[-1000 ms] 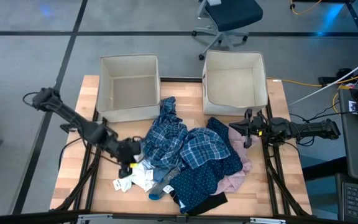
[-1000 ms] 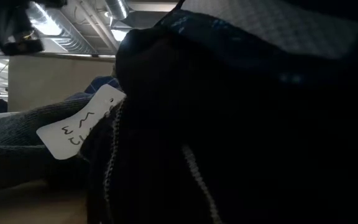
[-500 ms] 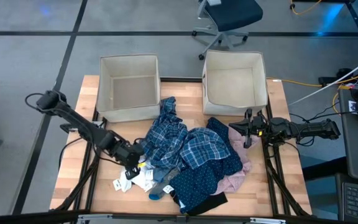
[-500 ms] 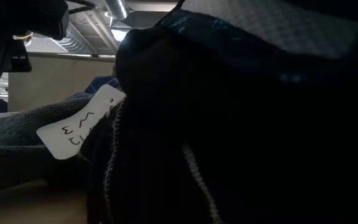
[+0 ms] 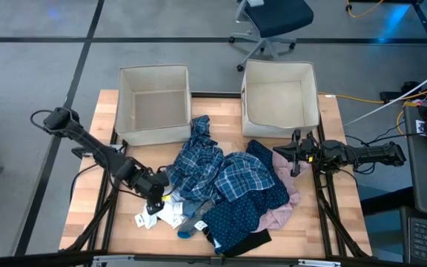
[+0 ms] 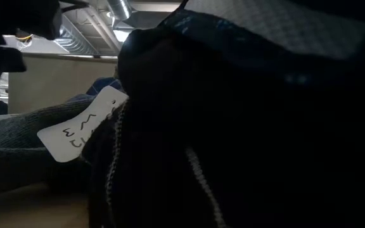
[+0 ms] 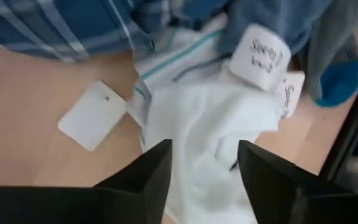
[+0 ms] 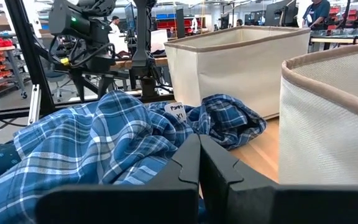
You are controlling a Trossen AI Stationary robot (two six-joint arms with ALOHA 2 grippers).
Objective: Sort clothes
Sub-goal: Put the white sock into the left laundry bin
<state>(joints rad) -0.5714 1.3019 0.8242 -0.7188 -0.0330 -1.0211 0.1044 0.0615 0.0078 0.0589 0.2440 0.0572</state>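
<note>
plaid shirts (image 5: 215, 169), navy dotted fabric (image 5: 237, 215), pink garment (image 5: 279, 213), white socks (image 5: 170, 213) heaped together mid-table.

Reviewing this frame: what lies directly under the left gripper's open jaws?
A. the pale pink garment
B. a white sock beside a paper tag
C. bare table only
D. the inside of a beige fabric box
B: in the left wrist view the left gripper has its jaws spread over a white sock, with a paper tag lying beside it on the table.
</note>
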